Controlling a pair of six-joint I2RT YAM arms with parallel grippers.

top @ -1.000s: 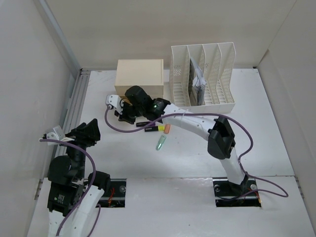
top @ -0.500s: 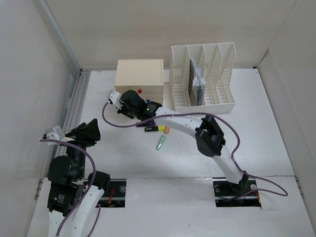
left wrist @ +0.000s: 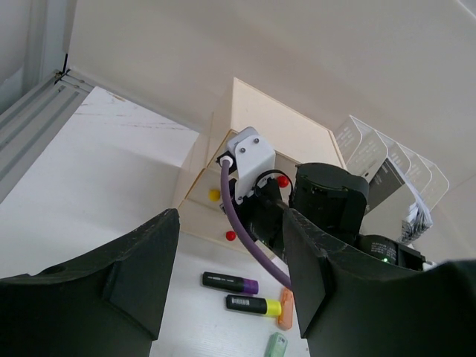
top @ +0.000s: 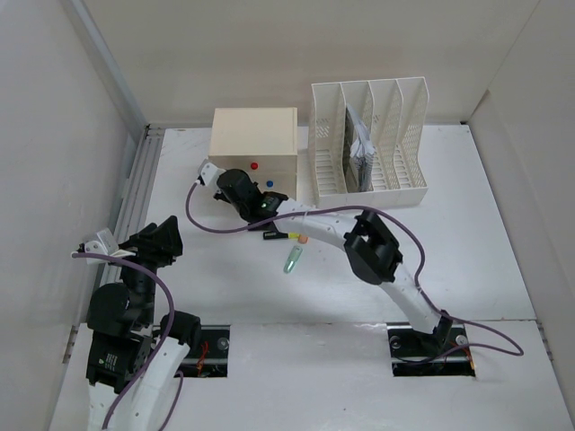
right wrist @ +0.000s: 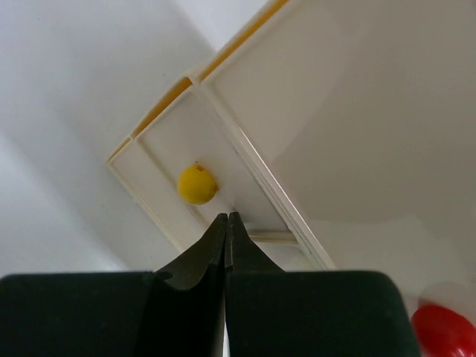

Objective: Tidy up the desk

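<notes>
**Tidying barely begun: pens loose, right fingers at the drawer box**

The right gripper (right wrist: pixel 227 220) has its two fingers pressed flat together, holding nothing. Their tips sit just beside the yellow knob (right wrist: pixel 197 184) on the front of the drawer box (top: pixel 254 135). A red knob (right wrist: pixel 444 327) shows further along the same front. Whether any drawer is ajar cannot be told.

The left gripper (left wrist: pixel 230 223) has its fingers partly open and empty. It is well apart from the drawer box, off to its near left.

In front of the drawer box, four pens lie loose on the desk (top: pixel 467 251): a black and purple marker (left wrist: pixel 230 282), a yellow highlighter (left wrist: pixel 254 304), an orange pen (left wrist: pixel 286 310) and a pale green one (top: pixel 291 260). The desk itself is the white tabletop under everything, reaching from the drawer box to the arm bases.

Right of the drawer box, a file rack (top: pixel 370 135) holds some papers.

By my reading, nearly all the work remains: a drawer needs opening and every pen needs stowing.
</notes>
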